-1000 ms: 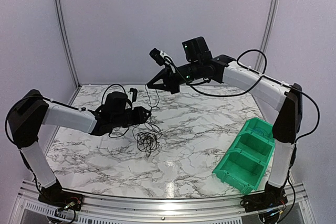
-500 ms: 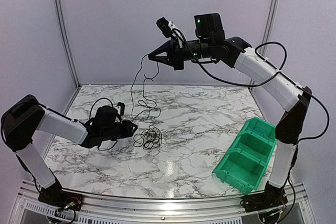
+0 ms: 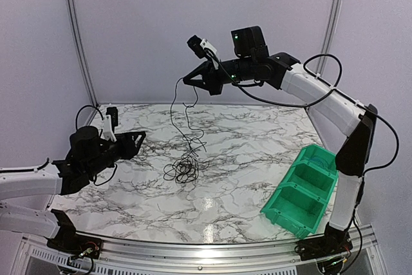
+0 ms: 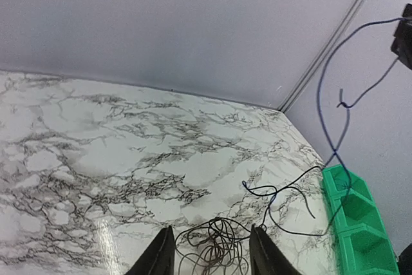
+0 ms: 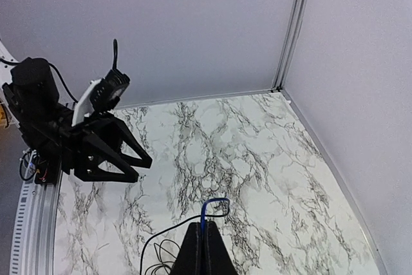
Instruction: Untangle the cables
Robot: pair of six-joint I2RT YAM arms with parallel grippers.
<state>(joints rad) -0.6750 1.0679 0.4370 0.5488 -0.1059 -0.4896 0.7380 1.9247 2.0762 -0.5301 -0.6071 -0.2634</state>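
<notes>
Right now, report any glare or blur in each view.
Top external: white glare on the table near the front edge; cables thin but sharp. Left wrist: a glare streak lower left, raised cable at right blurred. Right wrist: even, soft light, no glare.

cables (image 3: 182,170): black, one blue | table (image 3: 244,152): white-grey marble veining | bin (image 3: 288,216): green

Cables (image 3: 183,170) on table (image 3: 244,152) centre, one strand up to the right jaws; bin (image 3: 288,216) at right.
</notes>
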